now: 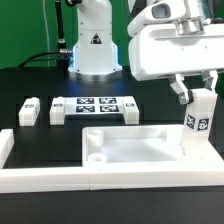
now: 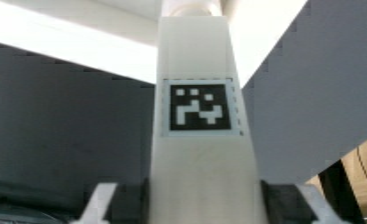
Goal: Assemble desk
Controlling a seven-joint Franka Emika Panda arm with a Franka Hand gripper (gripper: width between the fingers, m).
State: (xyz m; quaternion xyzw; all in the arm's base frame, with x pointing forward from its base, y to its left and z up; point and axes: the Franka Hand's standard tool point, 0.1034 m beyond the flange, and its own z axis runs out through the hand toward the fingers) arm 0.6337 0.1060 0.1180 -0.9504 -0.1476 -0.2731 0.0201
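Note:
The white rimmed tabletop point(image 1: 150, 150) lies flat near the table's front, with a round hole at its near left corner. My gripper point(image 1: 198, 94) hangs over the tabletop's end at the exterior view's right, shut on a white block leg point(image 1: 199, 122). The leg leans at a tilt, tag facing the camera, its lower end at the panel's corner; whether it is seated there is hidden. In the wrist view the leg point(image 2: 201, 120) fills the middle, tag showing, with a finger point(image 2: 109, 205) pressed on each side. Two more legs point(image 1: 30, 110) point(image 1: 57, 112) lie at the left.
The marker board point(image 1: 95, 107) lies behind the tabletop. A long white L-shaped border rail point(image 1: 40, 180) runs along the front and up the left side. The robot's white base point(image 1: 95, 45) stands at the back before a green wall.

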